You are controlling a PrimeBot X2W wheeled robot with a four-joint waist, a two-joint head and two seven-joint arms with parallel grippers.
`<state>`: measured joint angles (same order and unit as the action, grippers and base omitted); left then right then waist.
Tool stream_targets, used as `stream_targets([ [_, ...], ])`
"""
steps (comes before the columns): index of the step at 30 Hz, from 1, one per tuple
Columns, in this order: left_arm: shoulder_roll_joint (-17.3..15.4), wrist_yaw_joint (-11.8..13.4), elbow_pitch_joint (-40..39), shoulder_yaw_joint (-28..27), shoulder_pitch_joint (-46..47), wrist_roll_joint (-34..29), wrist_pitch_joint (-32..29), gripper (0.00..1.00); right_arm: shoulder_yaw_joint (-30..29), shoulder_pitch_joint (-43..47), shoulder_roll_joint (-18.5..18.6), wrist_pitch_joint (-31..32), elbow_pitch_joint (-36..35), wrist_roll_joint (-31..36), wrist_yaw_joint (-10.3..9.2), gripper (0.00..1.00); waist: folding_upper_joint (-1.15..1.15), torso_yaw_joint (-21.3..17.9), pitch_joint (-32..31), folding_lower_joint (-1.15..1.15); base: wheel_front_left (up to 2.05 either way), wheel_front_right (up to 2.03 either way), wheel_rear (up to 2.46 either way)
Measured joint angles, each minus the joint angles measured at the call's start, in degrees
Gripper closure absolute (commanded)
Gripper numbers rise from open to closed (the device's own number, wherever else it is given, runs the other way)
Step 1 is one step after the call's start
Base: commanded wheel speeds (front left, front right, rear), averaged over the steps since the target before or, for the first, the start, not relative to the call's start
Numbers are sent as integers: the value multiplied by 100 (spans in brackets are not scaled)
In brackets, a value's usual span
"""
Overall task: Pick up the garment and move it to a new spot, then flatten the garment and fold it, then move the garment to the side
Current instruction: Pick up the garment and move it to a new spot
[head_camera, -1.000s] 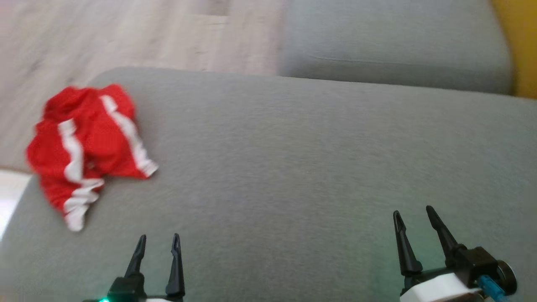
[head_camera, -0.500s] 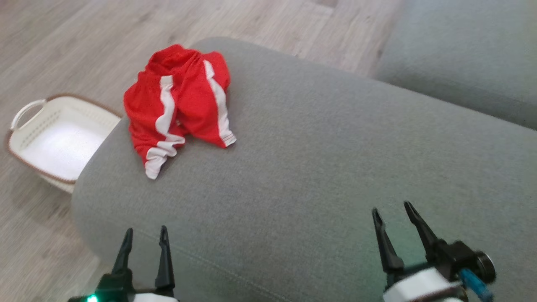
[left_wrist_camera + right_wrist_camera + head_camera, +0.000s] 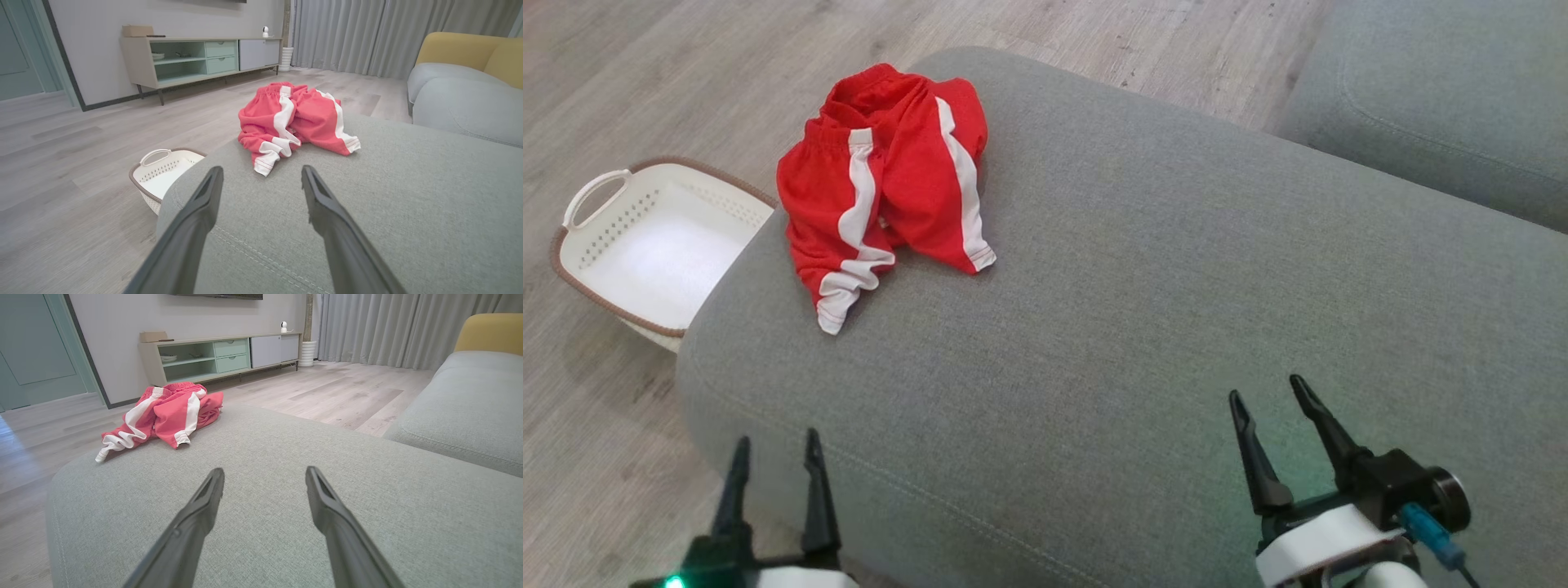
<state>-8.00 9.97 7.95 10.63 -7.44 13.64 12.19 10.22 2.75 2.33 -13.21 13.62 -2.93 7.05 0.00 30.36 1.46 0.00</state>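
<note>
Just right of the white basket (image 3: pixel 662 245), left gripper (image 3: pixel 776 438) hovers spread and empty at the near edge of the grey cushion (image 3: pixel 1135 286), crumpled red garment (image 3: pixel 890 180) ahead near the far left corner, legs trailing back toward it; right gripper (image 3: pixel 1264 388), likewise spread, clearly farther.

The head view swung toward the robot's left and sharpened. The crumpled red garment with white stripes (image 3: pixel 886 175) therefore slid from the frame's left edge toward its upper middle, and a white perforated plastic basket with a brown rim (image 3: pixel 645 253) came into frame on the pale wooden floor (image 3: pixel 686 65).
</note>
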Motion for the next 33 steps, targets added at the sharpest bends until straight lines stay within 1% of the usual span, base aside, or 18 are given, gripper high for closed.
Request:
stream_targets([
  [3,-180,19,-237,-207,13,2,-3,0,-136,3,0,-49,-52,51,0,0,0,14,5,0,0,0,0],
  [6,-542,65,-559,-544,170,58,-155,0,-302,25,1,-47,-181,101,0,0,0,39,43,0,0,0,0],
  [9,-954,45,-950,-787,747,57,-477,0,-454,26,1,-7,-398,238,0,0,0,44,171,-1,0,0,0],
  [14,-1635,-192,-1174,-1155,2325,108,-947,0,-523,11,5,271,-823,538,0,0,0,-42,517,-1,0,0,0],
  [18,-1909,-466,-715,-1260,3395,397,-1302,0,-482,-98,10,509,-1080,773,1,0,0,-223,853,0,0,0,0],
  [23,-2016,-766,380,-1252,4368,756,-1741,0,-370,-426,23,742,-1410,1034,0,0,0,-504,1310,1,0,0,0],
  [25,-2012,-891,839,-1189,4587,861,-1934,0,-350,-513,25,827,-1518,1118,0,0,0,-613,1497,1,0,0,0],
  [26,-2012,-891,839,-1189,4587,861,-1934,0,-350,-513,25,827,-1518,1118,0,0,0,-613,1497,1,0,0,0],
  [28,-1994,-979,1248,-1054,4702,898,-2072,0,-338,-580,29,906,-1592,1174,0,0,0,-714,1680,1,0,0,0],
  [30,-1904,-1094,1606,-939,4743,924,-2150,0,-339,-606,30,975,-1705,1239,0,0,0,-807,1869,1,0,0,0],
  [33,-1655,-1157,2131,-839,4821,1082,-2179,0,-356,-667,32,1060,-1822,1334,0,0,0,-922,2144,2,0,0,0],
])
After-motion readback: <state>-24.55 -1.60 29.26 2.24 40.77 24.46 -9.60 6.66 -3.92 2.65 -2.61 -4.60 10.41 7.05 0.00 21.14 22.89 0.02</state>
